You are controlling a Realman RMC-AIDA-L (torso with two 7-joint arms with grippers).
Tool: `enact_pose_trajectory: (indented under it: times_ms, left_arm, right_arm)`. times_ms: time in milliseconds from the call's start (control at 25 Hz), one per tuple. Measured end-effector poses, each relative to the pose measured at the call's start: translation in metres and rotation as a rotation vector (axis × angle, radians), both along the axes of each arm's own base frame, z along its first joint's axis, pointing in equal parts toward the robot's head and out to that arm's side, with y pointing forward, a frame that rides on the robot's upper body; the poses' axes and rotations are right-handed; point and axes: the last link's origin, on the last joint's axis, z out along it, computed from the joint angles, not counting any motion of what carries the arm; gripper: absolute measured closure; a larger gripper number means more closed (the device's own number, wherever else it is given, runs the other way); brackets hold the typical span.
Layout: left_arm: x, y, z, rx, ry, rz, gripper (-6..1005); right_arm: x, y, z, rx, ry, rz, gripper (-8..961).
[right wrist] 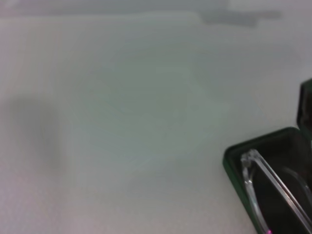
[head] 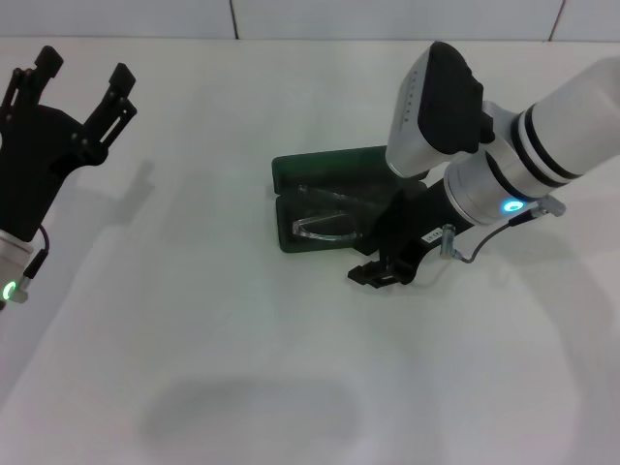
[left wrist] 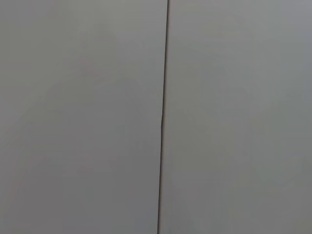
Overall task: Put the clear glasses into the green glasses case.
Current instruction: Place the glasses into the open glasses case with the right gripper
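Observation:
The green glasses case [head: 329, 167] lies open in the middle of the white table, its lid tipped back toward the far side. The clear glasses [head: 325, 228] rest inside its dark lower half. My right gripper [head: 381, 274] hovers low at the case's near right corner, open with nothing between its fingers. The right wrist view shows a corner of the case [right wrist: 233, 165] with the glasses [right wrist: 273, 180] lying in it. My left gripper [head: 82, 77] is raised at the far left, open and empty, well away from the case.
The white table [head: 194, 320] spreads around the case, with the wall's edge along the back. The left wrist view holds only a grey panel with a dark vertical seam [left wrist: 163, 117].

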Motion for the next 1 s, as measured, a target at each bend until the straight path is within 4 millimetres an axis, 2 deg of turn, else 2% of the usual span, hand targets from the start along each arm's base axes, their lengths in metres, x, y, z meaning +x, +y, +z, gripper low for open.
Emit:
enact_pose_trajectory:
  times_ms: [320,1000]
  left_arm:
    - [-0.001,0.0,0.0,-0.002,0.004,0.006,119]
    - [-0.002,0.0,-0.001,-0.005,0.001,0.011,119]
  right_arm:
    - [-0.006,0.001,0.002,0.008,0.005,0.025,526]
    - [-0.005,0.01,0.005,0.071,-0.009,0.051,518]
